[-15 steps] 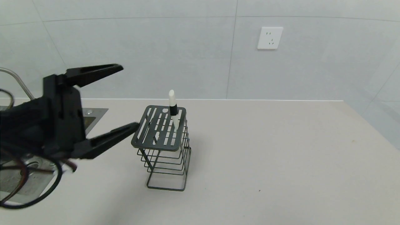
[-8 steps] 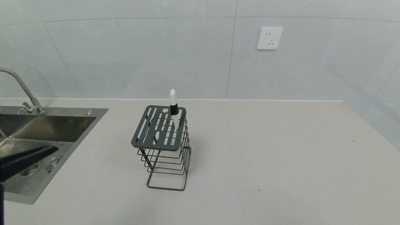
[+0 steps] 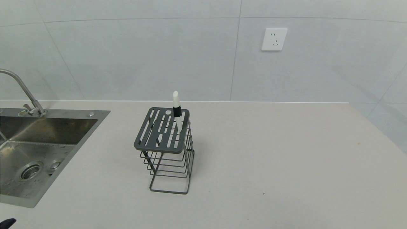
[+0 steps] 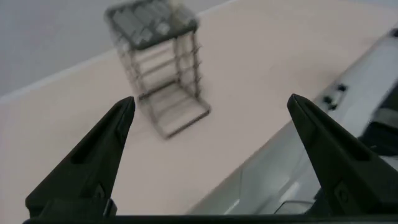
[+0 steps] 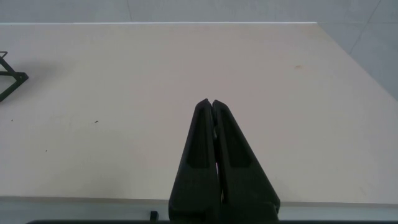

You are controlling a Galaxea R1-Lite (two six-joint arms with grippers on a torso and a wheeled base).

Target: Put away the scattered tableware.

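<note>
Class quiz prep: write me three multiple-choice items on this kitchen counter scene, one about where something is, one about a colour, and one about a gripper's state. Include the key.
1. Where is the white utensil with a black band?
A lying flat on its side
B upright in the slotted top of the dark grey wire rack
C hanging from a hook

2. What colour is the square wall socket?
A white
B red
C black

3. How do the right gripper jaws stand?
A wide open
B shut on a spoon
C shut, empty

Key: B, its handle rises from a slot; A, a white plate on the grey wall; C, the jaws are pressed together with nothing between them.
</note>
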